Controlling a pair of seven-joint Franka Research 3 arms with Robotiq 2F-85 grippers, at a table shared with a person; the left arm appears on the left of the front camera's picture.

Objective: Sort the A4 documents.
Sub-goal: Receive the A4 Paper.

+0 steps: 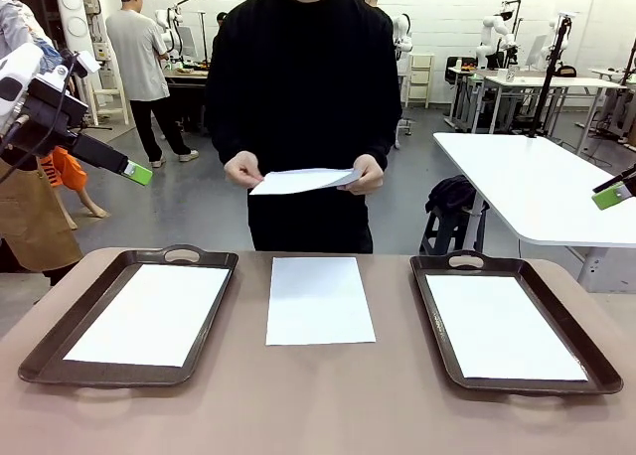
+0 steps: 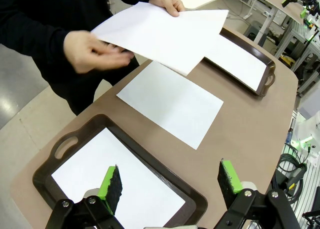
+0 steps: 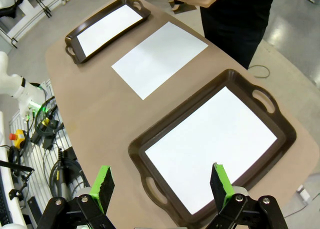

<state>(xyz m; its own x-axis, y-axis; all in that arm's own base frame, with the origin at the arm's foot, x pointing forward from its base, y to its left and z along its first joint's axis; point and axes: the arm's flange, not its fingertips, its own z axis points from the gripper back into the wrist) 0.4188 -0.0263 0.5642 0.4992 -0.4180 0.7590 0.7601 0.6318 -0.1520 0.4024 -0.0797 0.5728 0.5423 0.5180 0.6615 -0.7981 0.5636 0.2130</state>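
A4 documents (image 1: 149,313) lie one in the left tray (image 1: 87,311) and one in the right tray (image 1: 563,326). A third sheet (image 1: 319,301) lies bare on the table (image 1: 318,405) between them, and a fourth sheet (image 1: 303,181) is in the person's hands (image 1: 368,175). The left gripper (image 2: 170,181) and right gripper (image 3: 162,184) hover with fingers wide, empty. Sorting seems about half done.

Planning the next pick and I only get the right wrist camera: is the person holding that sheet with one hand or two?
Observer: Two. One hand grips the held sheet at one end, the other hand at the other end.
Operator: Where's the left gripper?
Observer: The left gripper hangs open above the left tray.
Operator: And how does mine look from the front?
Observer: The right gripper shows at the picture's right edge, well above the level of the right tray.
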